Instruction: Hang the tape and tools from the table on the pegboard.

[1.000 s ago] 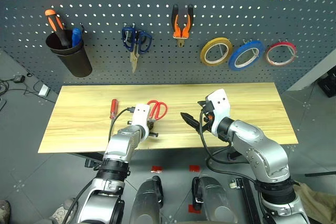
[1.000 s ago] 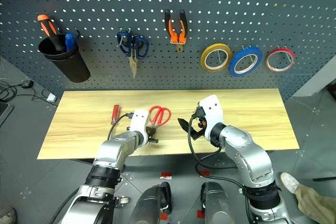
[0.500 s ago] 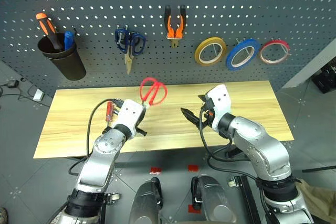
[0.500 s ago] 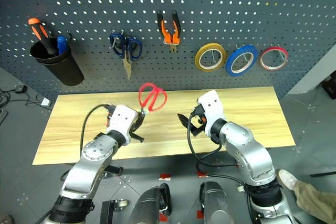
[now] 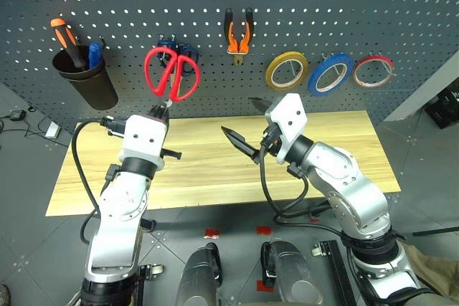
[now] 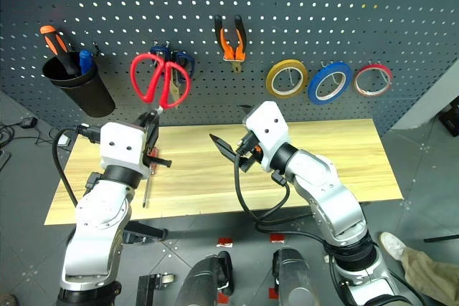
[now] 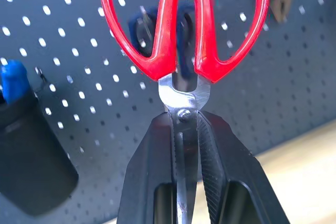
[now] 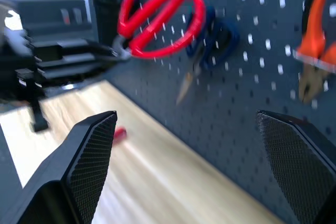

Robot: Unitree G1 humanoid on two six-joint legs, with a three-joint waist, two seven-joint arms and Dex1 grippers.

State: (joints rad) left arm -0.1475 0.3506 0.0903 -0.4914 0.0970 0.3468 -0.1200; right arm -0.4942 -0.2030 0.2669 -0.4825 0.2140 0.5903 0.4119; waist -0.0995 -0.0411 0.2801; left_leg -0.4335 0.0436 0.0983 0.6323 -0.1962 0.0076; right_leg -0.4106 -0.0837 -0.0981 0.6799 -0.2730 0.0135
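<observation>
My left gripper [image 5: 161, 110] is shut on the blades of the red-handled scissors [image 5: 171, 73]. It holds them upright, handles up, close in front of the pegboard [image 5: 323, 5] and over the blue-handled scissors [image 5: 188, 59]. In the left wrist view the pivot of the red scissors [image 7: 181, 35] sits just above the fingertips [image 7: 210, 129]. My right gripper [image 5: 247, 121] hovers open and empty over the middle of the table [image 5: 344, 148]. The red-handled screwdriver [image 6: 148, 164] lies on the table, partly behind my left arm. The orange-handled pliers [image 5: 239, 31] and the blue tape [image 5: 331, 74] hang on the pegboard.
A black cup [image 5: 90, 80] holding an orange-and-black screwdriver hangs at the pegboard's left. A yellow roll [image 5: 287, 71] and a red roll [image 5: 373, 71] hang on either side of the blue tape. Grey floor lies around the table.
My left gripper lifted the red scissors off the table and up to the pegboard, turning their handles upward. My right gripper rose and shifted left, still open.
</observation>
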